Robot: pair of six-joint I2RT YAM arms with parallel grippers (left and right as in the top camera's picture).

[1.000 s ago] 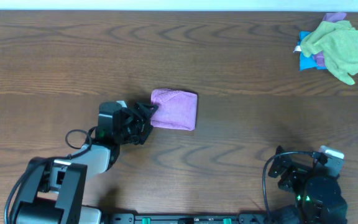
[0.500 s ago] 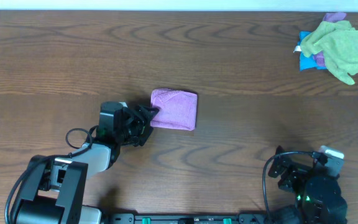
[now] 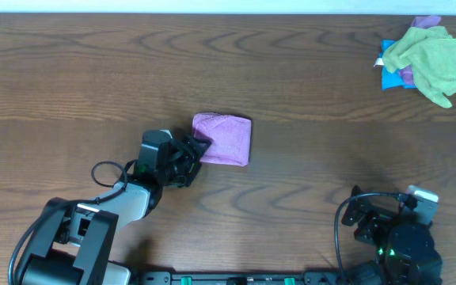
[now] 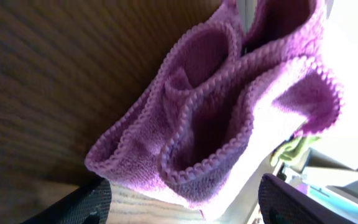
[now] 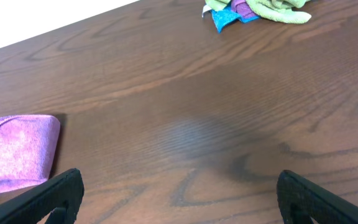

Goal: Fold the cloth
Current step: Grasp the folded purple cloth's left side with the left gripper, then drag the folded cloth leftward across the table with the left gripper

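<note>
The lilac cloth [image 3: 224, 139] lies folded into a small thick rectangle near the middle of the table. My left gripper [image 3: 199, 150] is open at the cloth's left edge, its fingers on either side of the layered hems. In the left wrist view the stacked folds [image 4: 229, 106] fill the frame close up, between the two finger pads. My right gripper [image 3: 360, 212] is open and empty, parked near the table's front right. The cloth also shows in the right wrist view [image 5: 17, 154] at far left.
A pile of other cloths, yellow-green [image 3: 432, 57] over blue [image 3: 389, 77] and purple, sits at the far right corner; it also shows in the right wrist view [image 5: 260, 9]. The table is dark wood.
My left gripper has moved a little to the right, closer onto the cloth's left edge. The cloth and the right arm have not moved.
</note>
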